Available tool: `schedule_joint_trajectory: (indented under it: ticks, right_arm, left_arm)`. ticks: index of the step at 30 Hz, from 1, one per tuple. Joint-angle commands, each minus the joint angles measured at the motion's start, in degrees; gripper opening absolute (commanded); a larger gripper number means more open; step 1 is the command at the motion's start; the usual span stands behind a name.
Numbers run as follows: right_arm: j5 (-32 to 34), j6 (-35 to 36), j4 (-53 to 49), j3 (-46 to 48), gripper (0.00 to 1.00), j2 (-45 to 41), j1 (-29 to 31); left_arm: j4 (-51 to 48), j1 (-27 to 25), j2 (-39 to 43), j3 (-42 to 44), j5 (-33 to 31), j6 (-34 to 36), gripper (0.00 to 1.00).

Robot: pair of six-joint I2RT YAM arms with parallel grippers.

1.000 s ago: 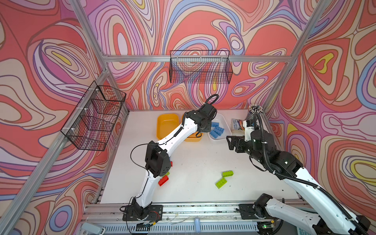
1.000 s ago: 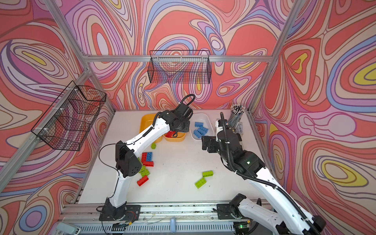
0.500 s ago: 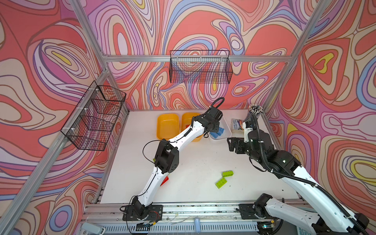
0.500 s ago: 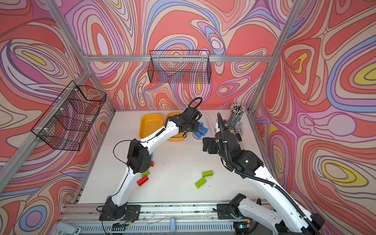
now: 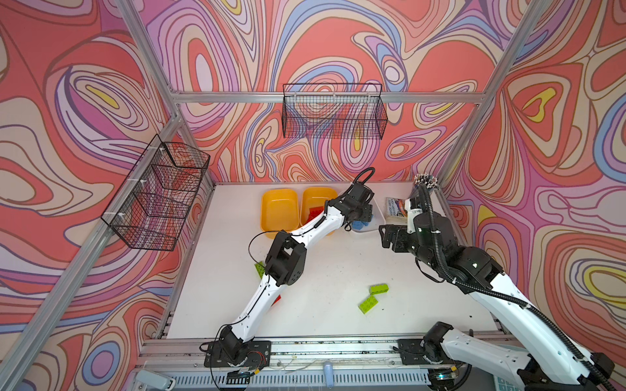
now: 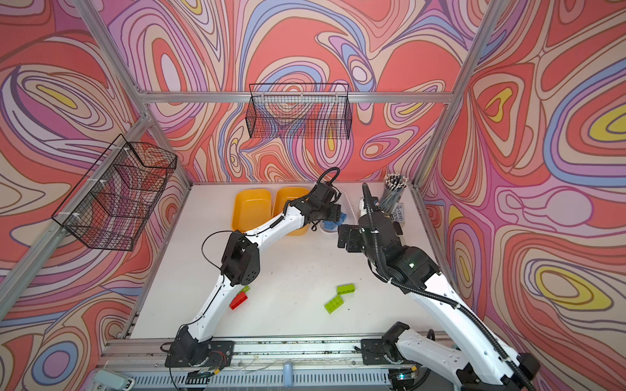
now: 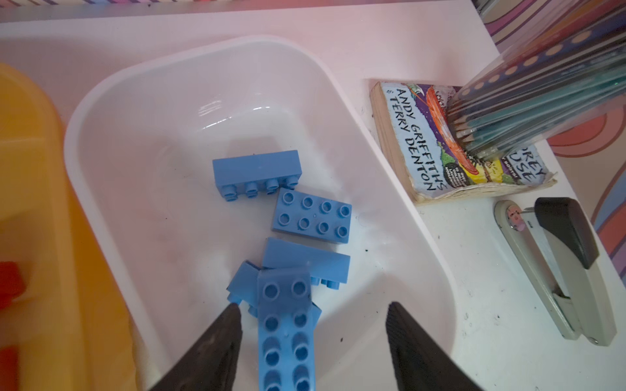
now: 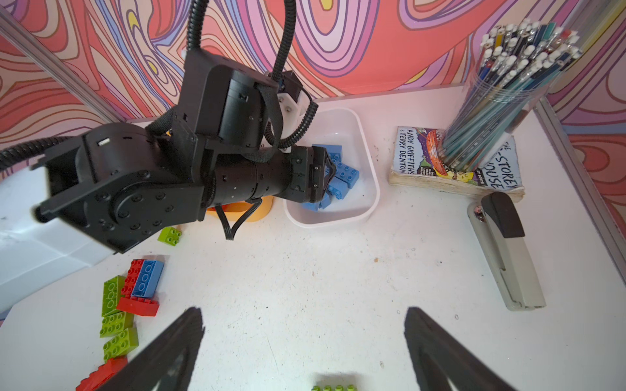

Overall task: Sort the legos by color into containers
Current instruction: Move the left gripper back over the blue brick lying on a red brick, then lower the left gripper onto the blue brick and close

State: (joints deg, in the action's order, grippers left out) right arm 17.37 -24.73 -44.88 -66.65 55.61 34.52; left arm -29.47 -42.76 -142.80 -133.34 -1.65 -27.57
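White tabletop (image 5: 338,257) beneath swirling walls (image 5: 101,84): the left gripper (image 7: 311,306) hung jaws spread over the white tub (image 7: 101,101), a chunky studded light-blue brick (image 7: 286,335) loose between them above its matching mates (image 7: 311,220), seemingly the drop-off step, next calling for a fresh pick from the mixed pile (image 8: 125,304), while the right gripper (image 8: 305,309) gaped empty.

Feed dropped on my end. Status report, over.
Left gripper open over white tub, blue brick loose between jaws. Right gripper open, empty. Green bricks unsorted on table. Book beside tub.
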Motion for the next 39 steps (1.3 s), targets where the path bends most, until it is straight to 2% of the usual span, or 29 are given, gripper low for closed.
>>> schedule_joint_trajectory:
  ticks: [1, 4, 9, 13, 15, 20, 24, 28, 32, 39]
  right_arm:
    - [0.03, -0.31, -1.37, -0.91, 0.98, -0.33, -0.25]
    - [-1.21, -0.06, -0.12, -0.33, 0.98, 0.01, -0.25]
    - [-5.15, -0.03, 3.49, 1.02, 0.98, 2.06, -0.25]
    - [-8.59, -0.05, 6.57, 1.61, 0.98, 4.81, -0.16]
    - [-9.92, -0.04, 8.01, 1.76, 0.98, 5.95, -0.16]
    - [-12.13, -0.53, 10.40, 1.44, 0.98, 8.72, 0.02]
    - [-13.50, -1.57, 11.41, 1.01, 0.98, 10.29, 0.28]
    - [-13.37, -2.85, 11.54, 0.96, 0.98, 10.98, 0.88]
    - [-12.74, -3.69, 10.93, 0.73, 0.98, 11.18, 1.24]
    - [-11.39, -4.10, 9.13, -0.58, 0.98, 11.69, 1.41]
  left_arm:
    - [1.24, -0.04, 5.82, 2.34, -0.94, -0.64, 0.78]
    - [2.17, -0.04, 13.11, 10.68, -3.19, -0.96, 0.78]
    - [1.44, -0.03, 28.51, 30.37, -9.94, -0.38, 0.77]
    - [-5.21, 0.62, 39.72, 45.16, -17.57, -2.98, 0.77]
    - [-6.73, 1.59, 44.91, 52.66, -18.05, -5.65, 0.76]
    - [-4.24, 5.99, 55.06, 69.72, -13.08, -10.66, 0.74]
    - [-3.44, 8.70, 57.27, 75.98, -11.63, -11.62, 0.74]
    - [-1.85, 11.81, 56.14, 78.90, -10.08, -11.37, 0.73]
    - [0.42, 14.20, 53.74, 80.66, -7.81, -10.72, 0.72]
    - [2.48, 14.83, 48.16, 79.97, -5.68, -10.34, 0.69]
